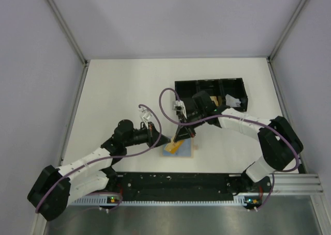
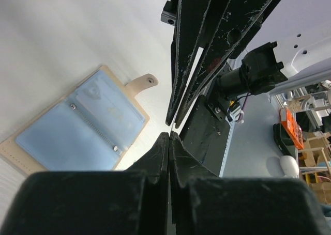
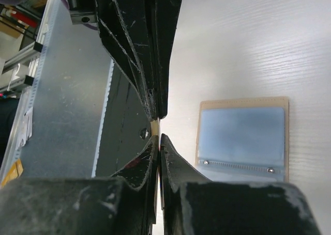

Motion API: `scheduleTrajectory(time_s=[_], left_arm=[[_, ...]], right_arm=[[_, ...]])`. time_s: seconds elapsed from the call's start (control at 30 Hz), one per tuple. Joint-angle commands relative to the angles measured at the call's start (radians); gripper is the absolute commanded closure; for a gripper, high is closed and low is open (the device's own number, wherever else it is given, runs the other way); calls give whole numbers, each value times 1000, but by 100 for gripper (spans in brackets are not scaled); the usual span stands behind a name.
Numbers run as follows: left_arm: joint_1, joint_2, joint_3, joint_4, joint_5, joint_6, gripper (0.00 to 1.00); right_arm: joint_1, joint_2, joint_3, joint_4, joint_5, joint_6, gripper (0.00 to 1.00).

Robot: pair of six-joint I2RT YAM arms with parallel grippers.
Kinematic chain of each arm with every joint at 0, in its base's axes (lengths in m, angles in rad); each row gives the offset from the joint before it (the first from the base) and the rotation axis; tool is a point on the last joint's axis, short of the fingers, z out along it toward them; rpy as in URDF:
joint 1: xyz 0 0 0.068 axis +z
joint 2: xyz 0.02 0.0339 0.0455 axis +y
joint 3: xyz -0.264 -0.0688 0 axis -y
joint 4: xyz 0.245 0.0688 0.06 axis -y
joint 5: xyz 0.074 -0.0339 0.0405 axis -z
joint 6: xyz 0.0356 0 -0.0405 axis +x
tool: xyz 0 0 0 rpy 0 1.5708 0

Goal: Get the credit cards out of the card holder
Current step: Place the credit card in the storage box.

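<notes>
Only the top view showed the whole desk (image 1: 119, 90) and its black tray (image 1: 209, 85). The card holder (image 1: 183, 153) lay open on it; wrist views showed its blue pockets. Beside it, left tool (image 2: 169, 139) and right tool (image 3: 158, 142) were pinched shut, tip to tip.

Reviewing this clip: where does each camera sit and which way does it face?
Top external: above and behind the bases, looking down on the table, black tray and open card holder; both arms show.
Left wrist: on the left arm, looking along its shut left fingers at the right fingers, tips nearly meeting.
Right wrist: the opposite view, right fingers near, left fingers facing them.
Shared: both wrist views show the open card holder lying flat on the table beside the fingers.
</notes>
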Motion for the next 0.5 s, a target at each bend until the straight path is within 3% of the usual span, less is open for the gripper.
scheduleTrajectory(time_s=[0.0, 0.1, 0.17, 0.23, 0.4, 0.47], left_arm=[[4, -53, 63, -42, -44, 63, 95], [7, -122, 91, -174, -202, 91, 75], [11, -189, 111, -246, -314, 103, 55], [10, -257, 143, -321, -424, 123, 43], [11, -398, 357, -689, -711, 252, 4], [11, -430, 443, -798, -838, 292, 2]], right_arm=[[-25, -37, 36, -9, -40, -14, 100], [-77, -96, 21, -10, 21, 33, 100], [-106, -140, 20, -17, 148, 101, 100], [-132, -179, 37, -58, 243, 145, 100], [-232, -255, 98, -159, 462, 272, 100], [-295, -278, 125, -205, 553, 309, 100]])
